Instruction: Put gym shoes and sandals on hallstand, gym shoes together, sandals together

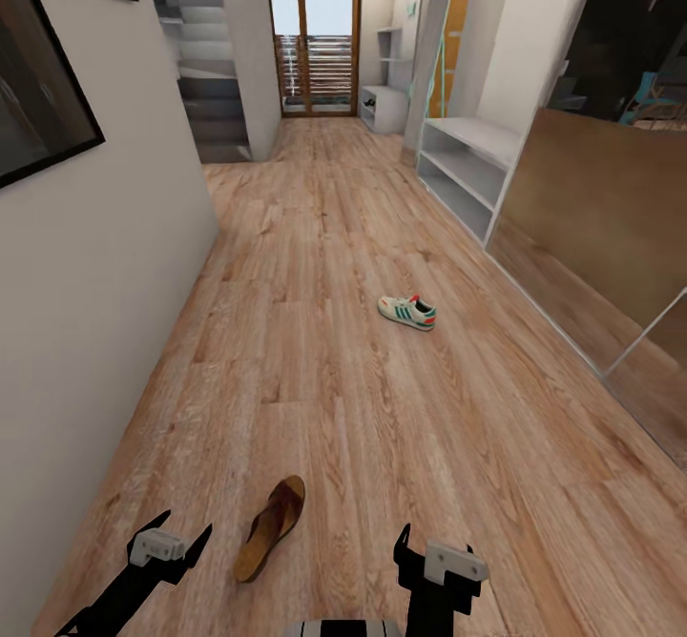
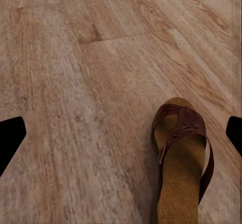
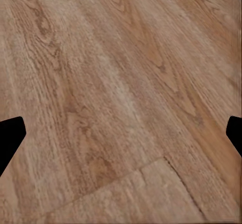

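One brown sandal (image 1: 272,525) lies on the corridor floor (image 1: 334,370) just ahead of me, between my two arms; in the left wrist view the sandal (image 2: 180,158) shows its dark strap and tan sole. My left gripper (image 1: 172,532) hangs open over the floor just left of it, holding nothing. My right gripper (image 1: 425,546) is open too, over bare planks (image 3: 121,103). A single gym shoe (image 1: 407,311), white with green stripes, lies farther down the corridor toward the right. The pale grey hallstand (image 1: 469,172) stands along the right wall beyond it. The other shoe and sandal are out of view.
A white wall (image 1: 105,265) with framed pictures runs close on the left. A row of large reflective panels lines the right side. At the far end are stairs (image 1: 205,93), a glass door (image 1: 313,36) and a white shelf unit (image 1: 384,103).
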